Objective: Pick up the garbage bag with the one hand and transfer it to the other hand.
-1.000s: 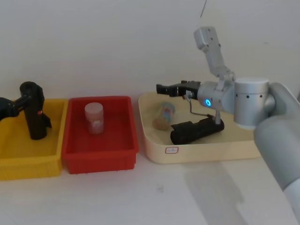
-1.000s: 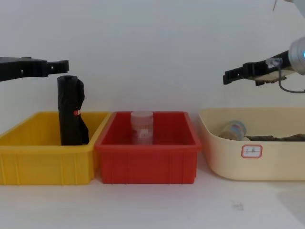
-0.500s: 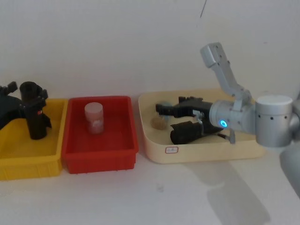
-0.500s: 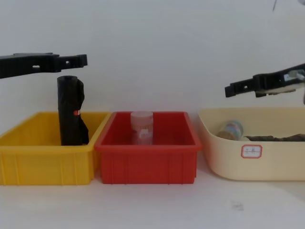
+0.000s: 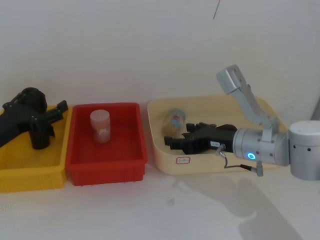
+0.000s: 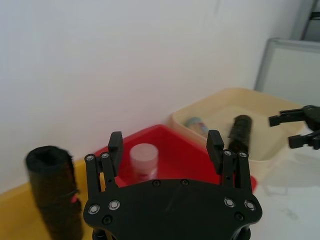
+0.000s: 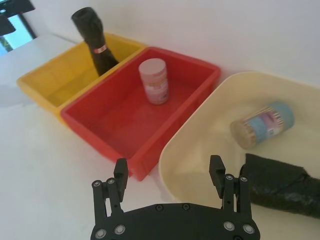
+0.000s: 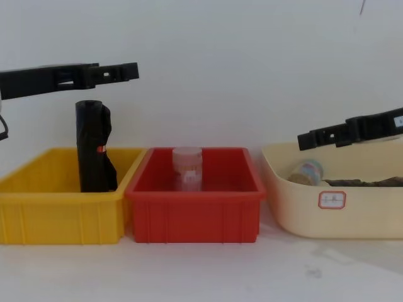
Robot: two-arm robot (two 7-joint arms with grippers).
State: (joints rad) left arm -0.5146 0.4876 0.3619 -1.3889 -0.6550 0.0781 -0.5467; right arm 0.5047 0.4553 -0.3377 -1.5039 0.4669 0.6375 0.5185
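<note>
The garbage bag (image 8: pixel 92 148) is a black roll with a little red mark. It stands up straight in the yellow bin (image 8: pixel 60 217), which sits right beside the red bin (image 8: pixel 195 217) on its left. Nothing is holding the bag.

The left gripper (image 8: pixel 126 71) hangs in the air above the top of the bag. Its tips point toward the red bin and reach about as far as the red bin's left edge. Its two fingers are wide apart, with nothing between them, and they do not touch the bag.

The right gripper (image 8: pixel 305 139) is on the other side of the red bin, over the cream tub (image 8: pixel 352 214). It is just above the tub's rim and points back toward the red bin. Its fingers are apart too, and it holds nothing.

Another black roll (image 7: pixel 280 185) lies flat in the cream tub, next to a little tube (image 7: pixel 262 125) lying on its side. A small jar (image 8: pixel 187 167) stands in the red bin.

So I think the job has hardly begun. The bag has not been grabbed or lifted. The left gripper needs to come down and close on the bag. Then it must carry the bag toward the red bin, where the right gripper can take it. The left gripper lets go last.
</note>
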